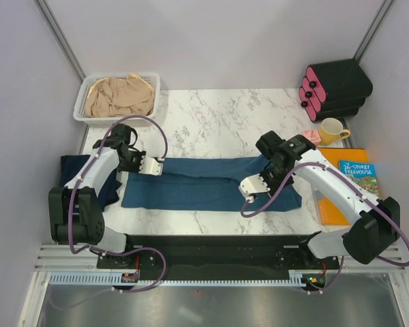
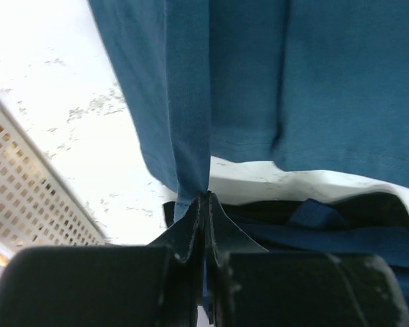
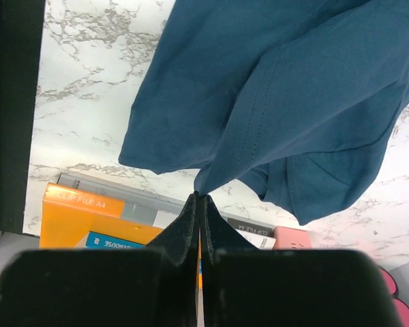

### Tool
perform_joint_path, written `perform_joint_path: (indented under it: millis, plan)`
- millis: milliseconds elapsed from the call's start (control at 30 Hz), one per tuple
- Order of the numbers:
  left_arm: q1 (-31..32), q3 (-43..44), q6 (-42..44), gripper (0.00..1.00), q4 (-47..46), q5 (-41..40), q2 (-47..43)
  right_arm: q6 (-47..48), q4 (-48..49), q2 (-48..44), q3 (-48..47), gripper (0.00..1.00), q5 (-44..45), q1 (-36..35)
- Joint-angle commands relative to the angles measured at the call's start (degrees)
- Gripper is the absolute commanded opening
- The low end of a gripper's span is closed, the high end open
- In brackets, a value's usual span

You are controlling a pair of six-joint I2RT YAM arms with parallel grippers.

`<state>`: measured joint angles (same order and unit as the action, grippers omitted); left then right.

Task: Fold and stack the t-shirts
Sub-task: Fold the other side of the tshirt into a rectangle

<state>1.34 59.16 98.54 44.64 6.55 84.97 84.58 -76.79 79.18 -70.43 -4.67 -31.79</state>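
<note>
Your left gripper (image 1: pixel 157 167) and right gripper (image 1: pixel 247 191) each pinch shut on an edge of the teal-blue t-shirt (image 1: pixel 204 184), stretched across the marble desk (image 1: pixel 204 122). The navy t-shirt (image 1: pixel 73 167) lies at left, and the beige t-shirt (image 1: pixel 119 97) is crumpled in the white basket (image 1: pixel 80 109).

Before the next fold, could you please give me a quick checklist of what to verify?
1. Left fingers shut on teal-blue fabric t-shirt: ok.
2. Right fingers shut on it: ok.
3. Yellow ceramic mug apart from that shirt: ok.
4. Beige fabric t-shirt inside white slotted plastic basket: ok.
5. Dark navy fabric t-shirt free of the teal one: cannot tell.
</note>
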Motion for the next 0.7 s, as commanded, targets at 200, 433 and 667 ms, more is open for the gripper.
perform_joint_path:
  millis: [200, 433, 667]
  plan:
    - [0.06, -7.21, 2.45, 0.02, 2.03, 2.33, -4.46, -0.55, -6.97, -3.5, 3.73, 0.0, -3.06, -3.54]
    - [0.15, -7.56, 0.86, 0.07, 1.59, 1.63, -3.5, -2.22, -6.88, -2.97, 4.25, 0.01, -2.89, -4.16]
    - [0.15, -8.71, 3.14, 0.65, 2.03, -0.65, -3.84, -4.07, -6.79, -1.75, 6.01, 0.59, 0.62, -4.6]
